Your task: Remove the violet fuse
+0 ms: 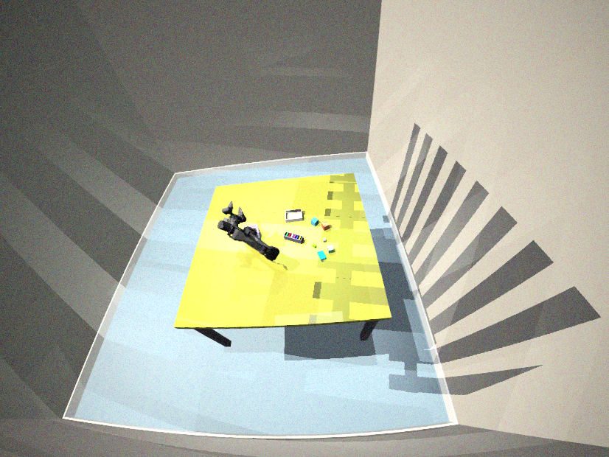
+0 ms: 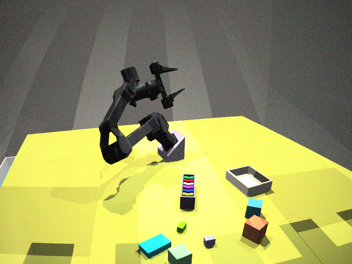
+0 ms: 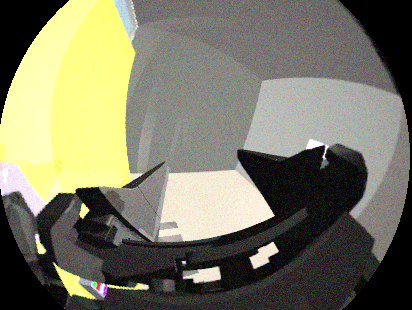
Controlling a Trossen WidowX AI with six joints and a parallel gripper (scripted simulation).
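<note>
The fuse block stands on the table with a row of coloured fuses in it. The violet fuse sits in the row between the white and the blue ones. The tray is a grey open box with a pale floor, right of the block in the exterior view, and looks empty. My gripper is open, with nothing between its fingers. It is raised high above the table, far from block and tray, its fingers pointing sideways. In the wrist view only part of the block shows, at the lower left.
A blue cube and an orange cube stand near the tray. A small green block, a small grey cube, a flat cyan block and a pale green cube lie beyond the block's yellow-fuse end.
</note>
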